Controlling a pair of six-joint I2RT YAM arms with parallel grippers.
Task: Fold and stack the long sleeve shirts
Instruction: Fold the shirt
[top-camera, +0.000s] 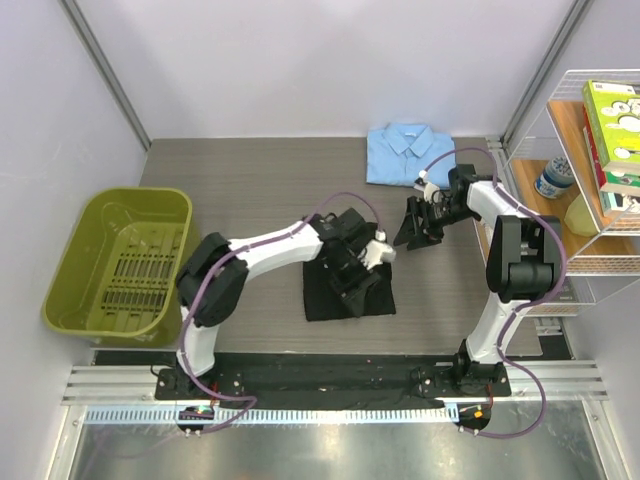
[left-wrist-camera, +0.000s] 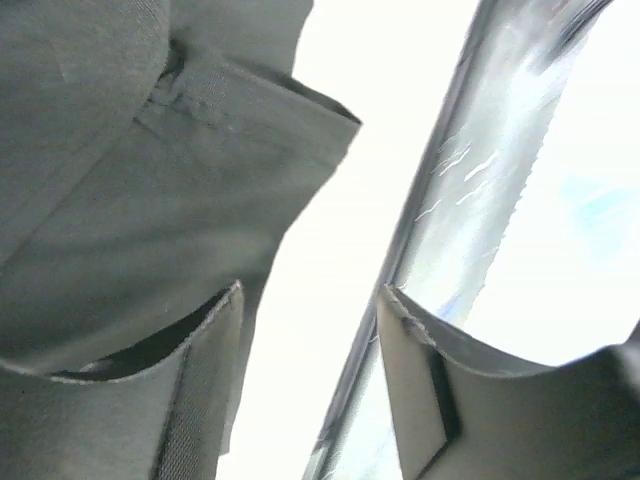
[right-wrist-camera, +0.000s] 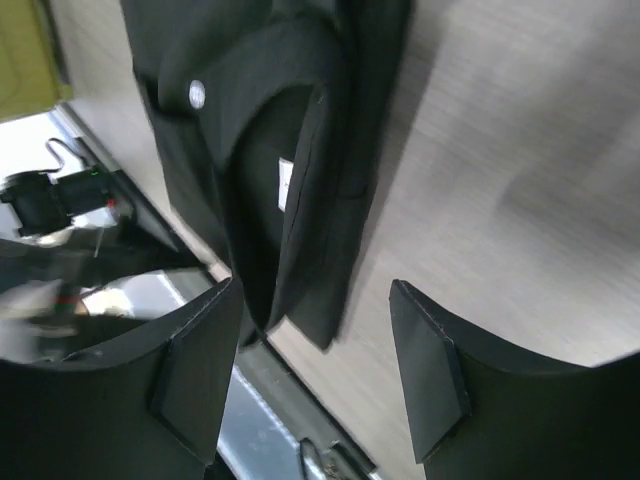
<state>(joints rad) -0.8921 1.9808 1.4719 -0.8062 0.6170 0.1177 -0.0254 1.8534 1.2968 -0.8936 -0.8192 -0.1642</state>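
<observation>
Closest to the lens, in the left wrist view: two dark fingers (left-wrist-camera: 200, 400) of the left gripper (left-wrist-camera: 310, 292), parted to a middling gap. Nothing pinched between them, only white glare and a strip of metal rail (left-wrist-camera: 470, 180) showing through. Crowding the left of that view, a fold of the black shirt (left-wrist-camera: 120, 200), seam and hem plain, hard against or just behind the left finger; cannot tell whether touching. Seen from above, left gripper (top-camera: 358, 268) low over the black shirt (top-camera: 325, 300), folded to a rough rectangle on the table (top-camera: 250, 190), near the middle and toward the near edge. Right gripper (top-camera: 415, 228) just beyond that shirt's far right corner, over bare table. In the right wrist view, right gripper (right-wrist-camera: 315, 285) likewise parted and holding nothing, black shirt (right-wrist-camera: 280, 130) lying past the fingertips with collar, one pale button (right-wrist-camera: 196, 94) and a small white label (right-wrist-camera: 284, 185) on show. Light blue shirt (top-camera: 408, 152) folded, collar up, at the far edge right of centre, well apart from the black one. Green bin (top-camera: 70, 260) at far left; wire shelf (top-camera: 600, 265) at far right.
</observation>
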